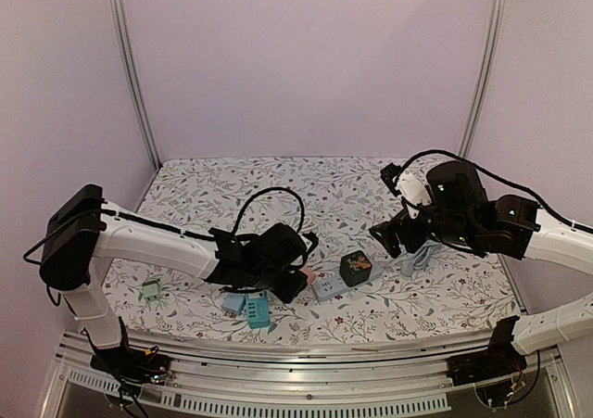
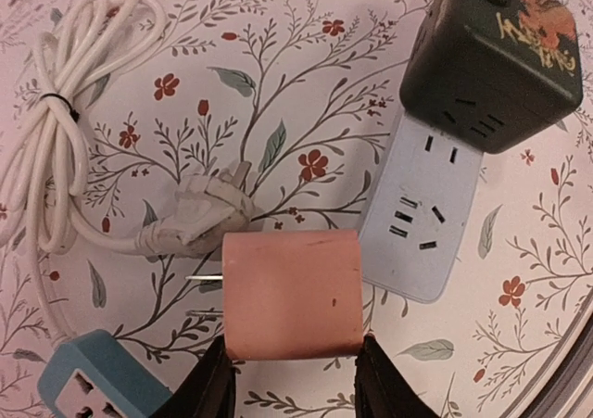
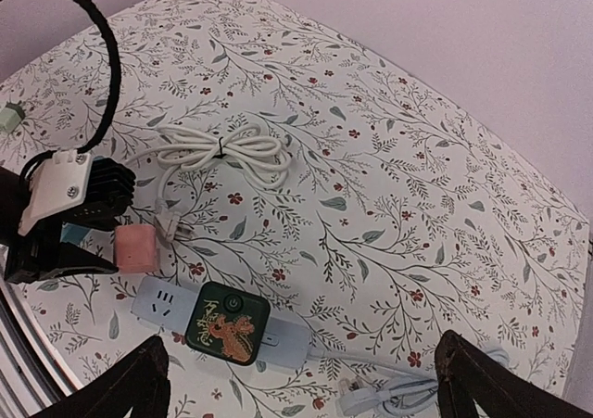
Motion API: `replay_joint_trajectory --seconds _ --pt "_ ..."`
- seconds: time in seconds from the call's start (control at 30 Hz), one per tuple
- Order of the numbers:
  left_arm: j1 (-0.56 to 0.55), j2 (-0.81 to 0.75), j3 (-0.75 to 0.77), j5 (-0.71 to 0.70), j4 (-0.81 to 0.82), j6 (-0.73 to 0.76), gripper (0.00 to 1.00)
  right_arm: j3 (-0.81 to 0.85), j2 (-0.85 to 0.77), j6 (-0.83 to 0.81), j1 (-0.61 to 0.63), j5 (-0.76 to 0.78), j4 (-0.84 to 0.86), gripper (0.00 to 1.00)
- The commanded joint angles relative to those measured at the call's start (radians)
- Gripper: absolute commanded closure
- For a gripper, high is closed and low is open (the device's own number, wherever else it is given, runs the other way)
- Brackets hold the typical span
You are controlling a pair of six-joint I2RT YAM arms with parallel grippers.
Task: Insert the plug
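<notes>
You have soft, even light from overhead, with a pinkish cast across all three views. Shadows on the bench [image 1: 204,182] are faint and close under things. Your wrist views are sharp mid-frame; the dark jaws at their bottom edges blur.

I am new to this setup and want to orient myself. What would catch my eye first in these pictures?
First is the pink plug, gripped between the fingers of the left tool right beside the pale blue power strip. Next is the dark green cube adapter sitting on that strip, with a gold and red picture on one face. A bundled white cable lies close by.
</notes>
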Motion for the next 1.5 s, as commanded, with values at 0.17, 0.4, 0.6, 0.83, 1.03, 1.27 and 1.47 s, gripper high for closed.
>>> replay_joint_trajectory --seconds 0.17,0.4,0.6,0.83,1.03,1.27,1.47 --pt "0.004 -0.107 -0.045 0.111 -0.022 0.017 0.89 -0.034 0.040 -0.272 0.102 -0.058 0.037 0.01" --pt "0.009 -0.156 -0.051 0.212 -0.033 0.017 0.89 -0.100 0.063 -0.497 0.151 -0.136 0.110 0.01" --pt "0.016 -0.179 -0.052 0.272 -0.054 -0.007 0.90 -0.161 0.067 -0.660 0.191 -0.142 0.185 0.01" --pt "0.021 -0.194 -0.049 0.345 -0.048 -0.022 0.90 -0.158 0.123 -0.750 0.269 -0.030 0.193 0.01" --pt "0.028 -0.195 -0.046 0.395 -0.041 -0.041 0.93 -0.127 0.187 -0.812 0.306 0.018 0.183 0.01" --pt "0.047 -0.203 -0.052 0.443 -0.023 -0.080 0.93 -0.113 0.249 -0.885 0.329 0.023 0.217 0.01" --pt "0.053 -0.209 -0.065 0.513 0.034 -0.117 0.93 -0.063 0.325 -0.918 0.348 0.049 0.233 0.04"
